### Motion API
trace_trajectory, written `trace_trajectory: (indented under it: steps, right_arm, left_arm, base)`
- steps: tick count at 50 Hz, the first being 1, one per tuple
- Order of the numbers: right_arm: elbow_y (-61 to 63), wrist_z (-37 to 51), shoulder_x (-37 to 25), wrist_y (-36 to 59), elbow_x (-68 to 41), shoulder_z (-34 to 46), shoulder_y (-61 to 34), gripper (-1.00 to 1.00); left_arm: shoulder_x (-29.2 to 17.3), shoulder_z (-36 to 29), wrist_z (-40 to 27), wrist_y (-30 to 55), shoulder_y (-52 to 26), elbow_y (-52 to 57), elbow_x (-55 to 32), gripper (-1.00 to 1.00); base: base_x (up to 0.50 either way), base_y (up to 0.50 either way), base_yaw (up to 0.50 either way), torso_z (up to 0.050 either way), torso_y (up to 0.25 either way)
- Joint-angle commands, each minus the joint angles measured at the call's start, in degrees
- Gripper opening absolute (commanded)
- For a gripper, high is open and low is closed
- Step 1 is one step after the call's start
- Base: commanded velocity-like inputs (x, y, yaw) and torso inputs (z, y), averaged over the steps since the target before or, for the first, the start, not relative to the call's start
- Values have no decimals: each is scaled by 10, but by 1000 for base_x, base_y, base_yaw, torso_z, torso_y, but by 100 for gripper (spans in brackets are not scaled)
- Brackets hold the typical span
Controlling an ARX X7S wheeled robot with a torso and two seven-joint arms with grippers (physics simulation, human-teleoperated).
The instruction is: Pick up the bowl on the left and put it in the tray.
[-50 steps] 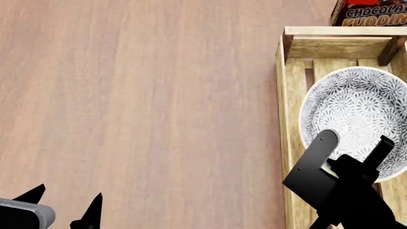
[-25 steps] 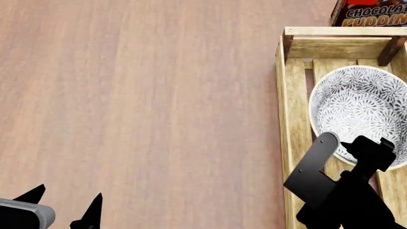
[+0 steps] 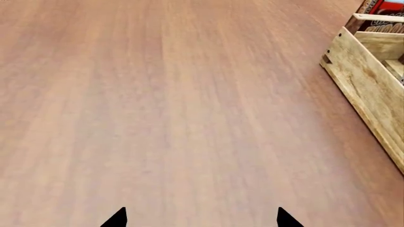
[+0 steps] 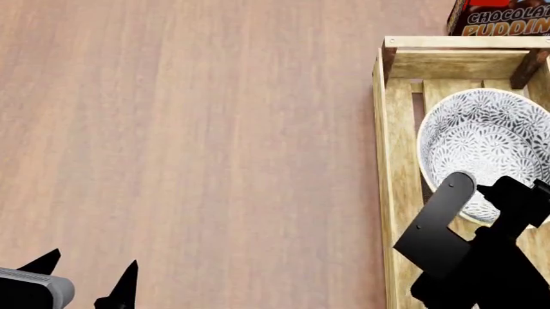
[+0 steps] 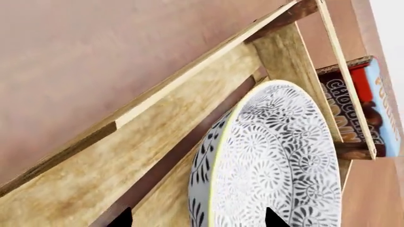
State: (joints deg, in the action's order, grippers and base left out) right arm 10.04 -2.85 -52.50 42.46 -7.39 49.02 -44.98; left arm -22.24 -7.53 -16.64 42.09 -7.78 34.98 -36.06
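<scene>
Over the wood-grain table (image 3: 177, 104) in the left wrist view: two black fingertips of the left gripper (image 3: 200, 218) set wide apart with nothing between them, bare tabletop beneath, and a side wall of the tray (image 3: 369, 90) off toward the table's right part. In the head view, toward the table's right edge: the tray (image 4: 397, 161) lying lengthwise, light wood with a raised end bar at its far end; inside it, resting on the slats near that far end, the bowl (image 4: 481, 138), patterned in dark grey-blue with a pale rim. Just over the bowl's near rim: the right gripper (image 4: 503, 193), black, fingers spread and apart from the rim, gripping nothing. Beyond the tray's far end, by the table's far right corner: part of a chocolate pudding box (image 4: 503, 18). At the table's near left corner: the left gripper (image 4: 90, 273), tips spread. In the right wrist view: the bowl (image 5: 271, 161) close up, sitting against the tray's slatted bottom (image 5: 126, 175), two dark tips of the right gripper (image 5: 197, 218) on either side of its rim, well apart; the pudding box (image 5: 356, 109) behind the end bar.
</scene>
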Motion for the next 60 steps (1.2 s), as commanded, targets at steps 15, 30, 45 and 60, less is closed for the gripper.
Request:
trace_trajectory:
  steps: [15,30,45,60]
  right_arm:
    - [300,12,-144,106,-86,-81,31,100]
    - [389,186,-202,2,-110,-104,190,100]
    - [277,446,-125,-339,-176,-157,413,100]
    - [50,402,83,-671,-199,-137,502,100]
  left_arm:
    - [-5,-2,-13,8,-3,13,-8,100]
    - [-9,3,-14,1,4,13,-11,100]
    - [-14,-11,9,-92,51,4,48,100]
    - [19,-24,95,-331,136,-165,126,100]
  base:
    - [0,0,0,0,0]
    - [0,0,0,0,0]
    - [0,0,0,0,0]
    - [0,0,0,0,0]
